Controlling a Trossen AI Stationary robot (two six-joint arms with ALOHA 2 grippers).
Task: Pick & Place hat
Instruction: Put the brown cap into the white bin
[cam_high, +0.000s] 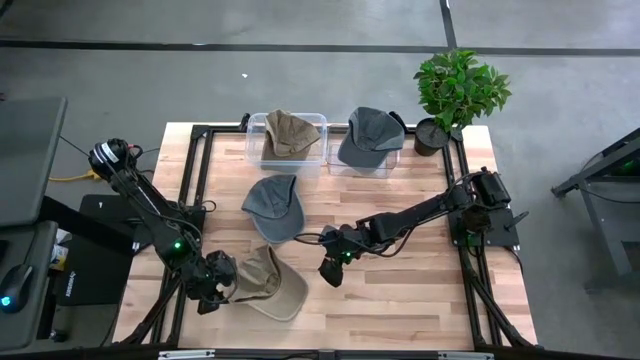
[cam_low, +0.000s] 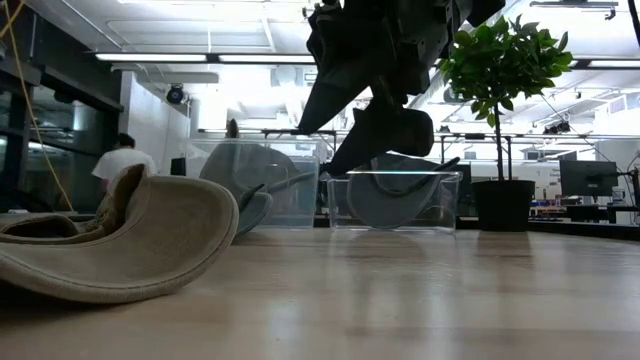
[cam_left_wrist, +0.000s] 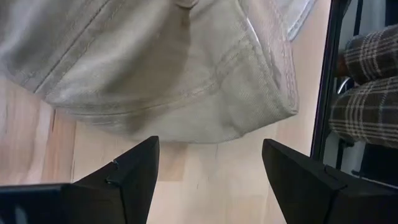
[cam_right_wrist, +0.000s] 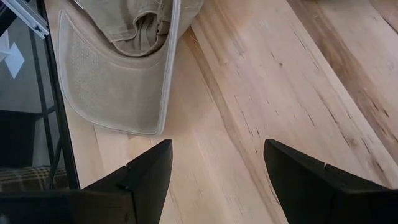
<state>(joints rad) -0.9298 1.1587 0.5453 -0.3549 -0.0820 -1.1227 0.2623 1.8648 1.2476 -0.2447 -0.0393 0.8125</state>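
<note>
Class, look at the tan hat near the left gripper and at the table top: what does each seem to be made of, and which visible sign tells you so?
Tan hat: seems a woven cotton-like cloth, matte, with rows of stitching along its seams. Table top: seems pale wood planks with a smooth, slightly glossy finish; grain lines and board joints show.

In the high view the table (cam_high: 400, 290) holds two bins at twelve o'clock, side by side: the left bin (cam_high: 262, 150) with a hat (cam_high: 291, 131) in it, the right bin (cam_high: 392, 163) with another (cam_high: 368, 133). A plant (cam_high: 458, 90) stands at two o'clock, just right of the right bin. A third hat (cam_high: 273, 204) lies near centre, before the left bin. A fourth (cam_high: 272, 284) lies at seven o'clock, the left gripper (cam_high: 211, 292) just left of it, the right gripper (cam_high: 331, 270) near its right.
</note>
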